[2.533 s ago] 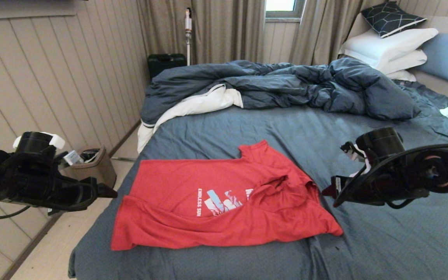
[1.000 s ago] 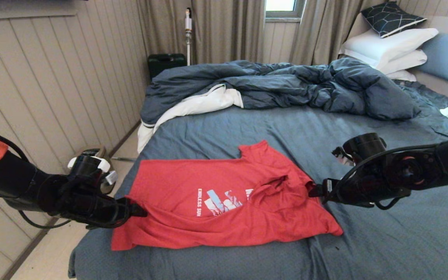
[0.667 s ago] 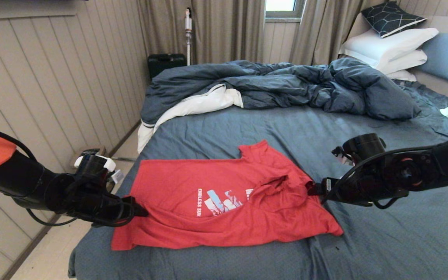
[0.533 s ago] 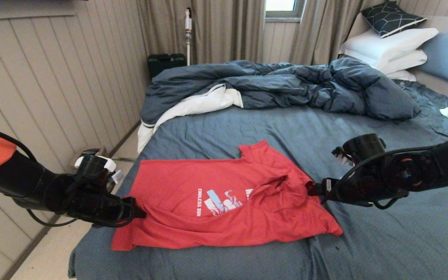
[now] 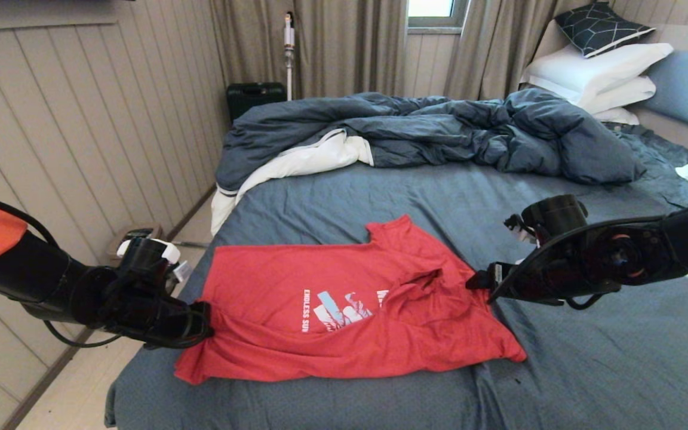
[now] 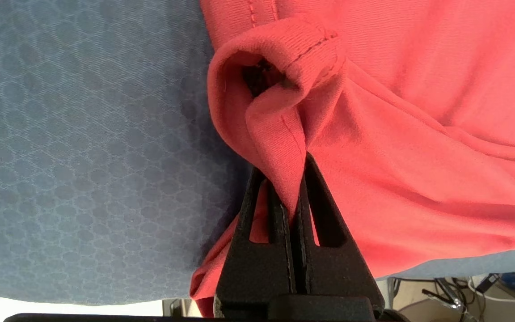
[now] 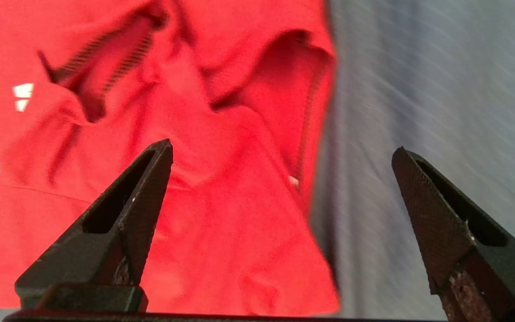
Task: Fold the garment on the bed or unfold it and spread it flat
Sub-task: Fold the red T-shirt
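Slipping is being risked at the left gripper (image 6: 297,179): only a thin hem fold of the garment (image 5: 344,310) is being pinched between its pressed-together jaws. Farther off, the right gripper (image 7: 280,154) is being held wide open, straddling the shirt's edge on the bed (image 5: 589,370), gripping nothing.

Head camera: I look forward and down over the bed (image 5: 380,197) from above. Left wrist camera: close behind my left gripper (image 6: 291,188), facing the garment (image 6: 418,134) edge. Right wrist camera: close, facing its opposite edge. All share the garment.
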Motion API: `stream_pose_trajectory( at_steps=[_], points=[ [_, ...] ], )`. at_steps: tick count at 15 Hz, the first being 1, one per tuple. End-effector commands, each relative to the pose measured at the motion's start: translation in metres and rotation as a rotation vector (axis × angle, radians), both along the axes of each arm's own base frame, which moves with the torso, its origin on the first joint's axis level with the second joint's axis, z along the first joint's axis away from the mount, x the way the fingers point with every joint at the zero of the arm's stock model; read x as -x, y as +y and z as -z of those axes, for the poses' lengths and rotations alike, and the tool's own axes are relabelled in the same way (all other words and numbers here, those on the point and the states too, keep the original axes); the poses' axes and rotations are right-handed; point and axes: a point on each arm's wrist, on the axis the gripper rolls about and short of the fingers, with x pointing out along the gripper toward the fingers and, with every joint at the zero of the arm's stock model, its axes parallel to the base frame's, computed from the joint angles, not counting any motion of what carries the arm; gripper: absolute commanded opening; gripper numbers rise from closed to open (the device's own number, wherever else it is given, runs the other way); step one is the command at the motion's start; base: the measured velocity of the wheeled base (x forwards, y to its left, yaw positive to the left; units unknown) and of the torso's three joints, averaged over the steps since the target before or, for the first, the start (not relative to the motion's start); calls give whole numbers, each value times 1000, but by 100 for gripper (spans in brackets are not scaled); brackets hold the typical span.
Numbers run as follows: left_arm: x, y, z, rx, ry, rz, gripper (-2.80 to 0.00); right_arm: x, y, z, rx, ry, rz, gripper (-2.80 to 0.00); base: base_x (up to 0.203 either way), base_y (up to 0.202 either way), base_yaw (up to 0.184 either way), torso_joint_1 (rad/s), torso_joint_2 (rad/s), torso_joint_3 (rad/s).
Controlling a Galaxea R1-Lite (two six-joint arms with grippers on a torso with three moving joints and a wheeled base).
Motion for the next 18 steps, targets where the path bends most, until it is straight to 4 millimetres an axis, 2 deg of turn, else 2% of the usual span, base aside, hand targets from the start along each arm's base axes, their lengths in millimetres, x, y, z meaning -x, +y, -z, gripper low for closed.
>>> stream_pose_trajectory(
  at_steps=[1, 6, 11, 18],
  points=[
    [0, 0, 1, 1, 2, 0, -280, -7, 6, 4, -1, 4, -15, 0, 0, 0, 0, 0, 0, 0],
    [-2, 0, 6, -2, 16, 1, -280, -24, 25, 21, 1, 32, -61, 0, 0, 0, 0, 0, 0, 0],
    [-4, -1, 4, -1, 7, 3, -280, -27, 26, 48, -3, 80, -67, 0, 0, 0, 0, 0, 0, 0],
    [-3, 0, 2, -2, 3, 1, -280, -26, 27, 55, -10, 90, -58, 0, 0, 0, 0, 0, 0, 0]
  ],
)
